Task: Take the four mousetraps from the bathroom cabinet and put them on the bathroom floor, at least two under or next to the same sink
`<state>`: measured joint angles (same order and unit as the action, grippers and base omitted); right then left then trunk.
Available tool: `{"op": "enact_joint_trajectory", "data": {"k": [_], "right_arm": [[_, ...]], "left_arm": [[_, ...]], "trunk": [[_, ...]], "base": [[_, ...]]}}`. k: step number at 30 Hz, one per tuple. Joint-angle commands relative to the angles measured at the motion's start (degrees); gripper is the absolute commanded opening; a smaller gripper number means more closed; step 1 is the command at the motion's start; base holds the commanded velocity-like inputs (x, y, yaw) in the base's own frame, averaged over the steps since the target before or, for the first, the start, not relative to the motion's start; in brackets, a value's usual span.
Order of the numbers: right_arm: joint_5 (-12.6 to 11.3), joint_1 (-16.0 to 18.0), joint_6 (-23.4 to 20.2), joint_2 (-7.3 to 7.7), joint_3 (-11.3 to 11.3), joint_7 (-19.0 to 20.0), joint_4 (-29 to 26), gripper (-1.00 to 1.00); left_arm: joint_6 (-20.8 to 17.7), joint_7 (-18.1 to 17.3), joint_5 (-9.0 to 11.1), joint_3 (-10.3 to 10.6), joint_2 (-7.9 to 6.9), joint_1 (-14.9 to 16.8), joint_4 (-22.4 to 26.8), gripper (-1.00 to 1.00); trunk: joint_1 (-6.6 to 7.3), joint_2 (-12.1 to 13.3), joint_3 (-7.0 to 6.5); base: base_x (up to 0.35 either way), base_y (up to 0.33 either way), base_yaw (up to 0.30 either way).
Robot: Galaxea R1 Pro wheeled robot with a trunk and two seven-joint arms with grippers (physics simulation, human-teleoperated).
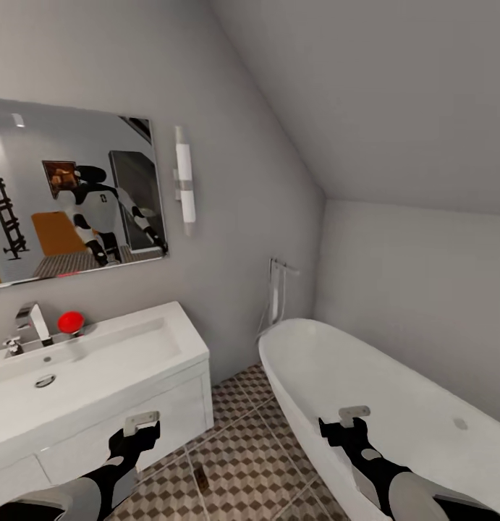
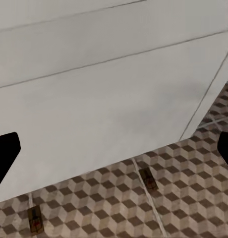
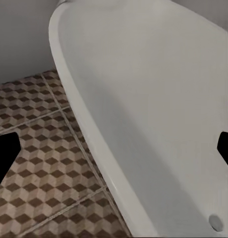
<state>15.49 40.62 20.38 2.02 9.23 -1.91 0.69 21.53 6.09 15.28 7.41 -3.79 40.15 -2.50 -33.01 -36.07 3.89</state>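
Left end effector [image 1: 141, 428], right end effector [image 1: 349, 423] released | mousetraps [image 2: 148, 179] flat (wooden) on bathroom floor [image 2: 193, 198]

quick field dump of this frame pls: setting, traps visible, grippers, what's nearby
setting: bathroom, cube-pattern tiled floor
mousetraps: two lie on the floor by the vanity base, one on a grout line, another further along
sink: white basin in the vanity top, red object beside the faucet
bathtub: white tub, ahead of the right arm
left gripper: open, empty
right gripper: open, empty
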Motion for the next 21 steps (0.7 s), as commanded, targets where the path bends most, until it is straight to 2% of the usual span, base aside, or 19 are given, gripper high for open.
{"op": "enact_joint_trajectory", "data": {"k": [1,21], "right_arm": [[0.59,0.07,0.19,0.00,0.41,-0.18,0.10,1.00],[0.59,0.08,0.19,0.03,0.35,-0.20,0.10,1.00]], "left_arm": [[0.35,0.08,0.36,0.50,0.01,0.11,-0.22,1.00],[0.35,0.06,0.36,0.50,0.08,0.11,-0.22,1.00]], "trunk": [[0.20,0.32,-0.08],[4.59,8.34,-3.67]], "base": [[0.000,0.000,-0.275],[0.000,0.000,-0.275]]}}
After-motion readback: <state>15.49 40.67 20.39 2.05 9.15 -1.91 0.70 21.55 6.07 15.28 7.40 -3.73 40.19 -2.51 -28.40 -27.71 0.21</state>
